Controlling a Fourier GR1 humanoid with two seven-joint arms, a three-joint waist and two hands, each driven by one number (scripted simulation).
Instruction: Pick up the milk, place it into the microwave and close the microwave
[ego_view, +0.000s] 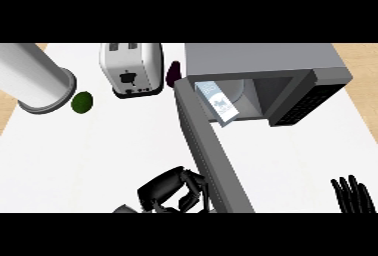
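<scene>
One milk carton (219, 102) is sitting inside the one microwave (266, 70), far beyond the left robot hand (171, 192), which is clenching against the open door (210, 150); right robot hand (353, 192) is resting released.

My right hand (353, 194) is cut off at the lower edge, only fingers showing. My left hand (171, 191) is in front of the microwave door (212, 150) (wrist out of view). The purple thing (176, 74) left of the microwave (262, 62): mostly hidden, can't ID.
</scene>
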